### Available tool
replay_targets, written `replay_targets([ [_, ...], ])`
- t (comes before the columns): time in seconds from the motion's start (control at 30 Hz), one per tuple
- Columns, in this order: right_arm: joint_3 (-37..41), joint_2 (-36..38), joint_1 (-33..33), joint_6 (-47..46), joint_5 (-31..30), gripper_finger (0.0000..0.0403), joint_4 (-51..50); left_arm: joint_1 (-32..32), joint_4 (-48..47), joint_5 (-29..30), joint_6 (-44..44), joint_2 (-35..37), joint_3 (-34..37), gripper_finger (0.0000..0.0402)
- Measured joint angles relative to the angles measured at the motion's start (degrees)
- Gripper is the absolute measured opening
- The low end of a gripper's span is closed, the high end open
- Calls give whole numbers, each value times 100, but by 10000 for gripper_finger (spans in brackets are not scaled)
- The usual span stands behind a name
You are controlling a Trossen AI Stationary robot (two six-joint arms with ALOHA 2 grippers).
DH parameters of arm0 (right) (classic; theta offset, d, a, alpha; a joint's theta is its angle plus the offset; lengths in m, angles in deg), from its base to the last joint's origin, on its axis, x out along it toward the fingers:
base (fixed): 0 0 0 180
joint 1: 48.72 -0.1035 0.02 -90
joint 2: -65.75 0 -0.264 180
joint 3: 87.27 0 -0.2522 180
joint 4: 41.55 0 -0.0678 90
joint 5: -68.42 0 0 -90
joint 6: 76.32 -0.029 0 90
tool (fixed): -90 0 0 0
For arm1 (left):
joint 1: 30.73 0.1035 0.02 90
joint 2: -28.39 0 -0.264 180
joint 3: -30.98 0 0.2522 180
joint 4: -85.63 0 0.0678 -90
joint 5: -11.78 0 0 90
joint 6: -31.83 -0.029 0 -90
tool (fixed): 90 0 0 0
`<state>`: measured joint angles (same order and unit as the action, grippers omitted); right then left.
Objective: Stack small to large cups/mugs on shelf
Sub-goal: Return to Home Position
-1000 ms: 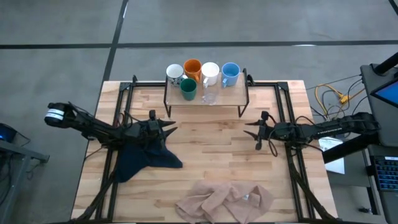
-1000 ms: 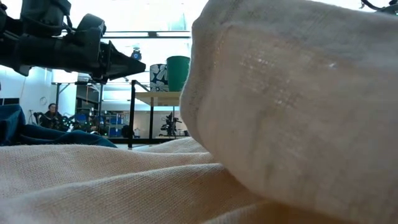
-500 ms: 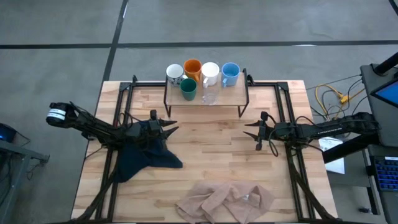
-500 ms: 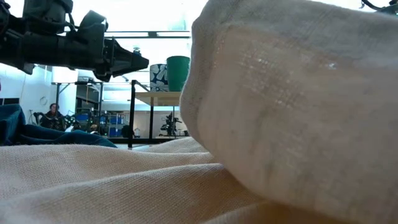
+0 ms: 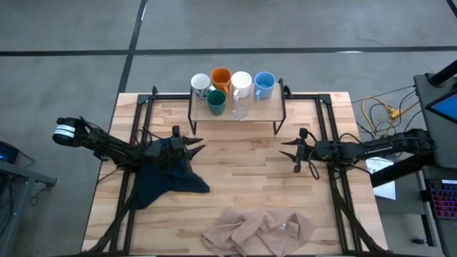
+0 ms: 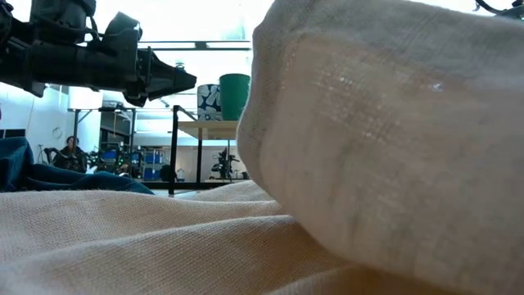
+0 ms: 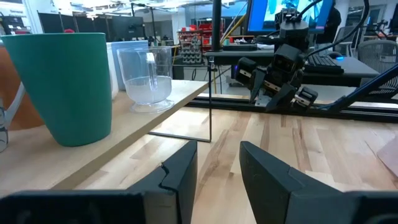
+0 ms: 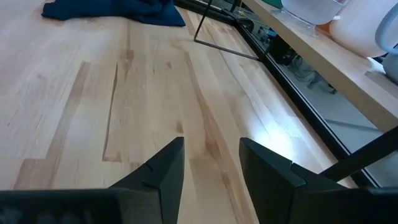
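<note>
High view: the shelf (image 5: 268, 107) is standing at the middle of the bench's (image 5: 243, 178) far edge, and all six cups are sitting on it. Four are lining the shelf's rear edge: the patterned mug (image 5: 201, 84), the orange mug (image 5: 221, 77), the white mug (image 5: 241, 82) and the light blue mug (image 5: 265, 83). The green mug (image 5: 216, 102) and the glass cup (image 5: 241, 108) are occupying the shelf's front edge, side by side.

The left gripper (image 5: 197, 146) is hovering near the bench's left edge, above the dark blue cloth (image 5: 161, 182). Its fingers are standing apart with a moderate gap, gripping nothing. The right gripper (image 5: 284, 148) is hovering near the bench's right edge, and its fingers are likewise parted and holding nothing. Both grippers are pointing toward the bench's centre, well apart from the shelf.

The beige cloth (image 5: 257, 230) is lying crumpled at the bench's near edge.
</note>
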<state>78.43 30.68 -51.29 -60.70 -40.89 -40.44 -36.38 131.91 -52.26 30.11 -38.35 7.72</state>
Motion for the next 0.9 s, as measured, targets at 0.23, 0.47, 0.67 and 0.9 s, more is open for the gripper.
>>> replay_targets([
  [0.23, 0, 2, 0, 0, 0, 148, -12, 2, 107, 0, -2, 2, 0, 107],
  [0.47, 0, 0, 0, 0, 0, 148, -12, 1, 123, 0, 0, 2, 0, 107],
  [0.67, -2, 0, 0, 0, 0, 148, -12, 2, 126, 2, 0, 2, 0, 107],
  [0.9, -2, 2, 0, 0, 3, 148, -14, 1, 204, 1, -2, 2, 0, 107],
])
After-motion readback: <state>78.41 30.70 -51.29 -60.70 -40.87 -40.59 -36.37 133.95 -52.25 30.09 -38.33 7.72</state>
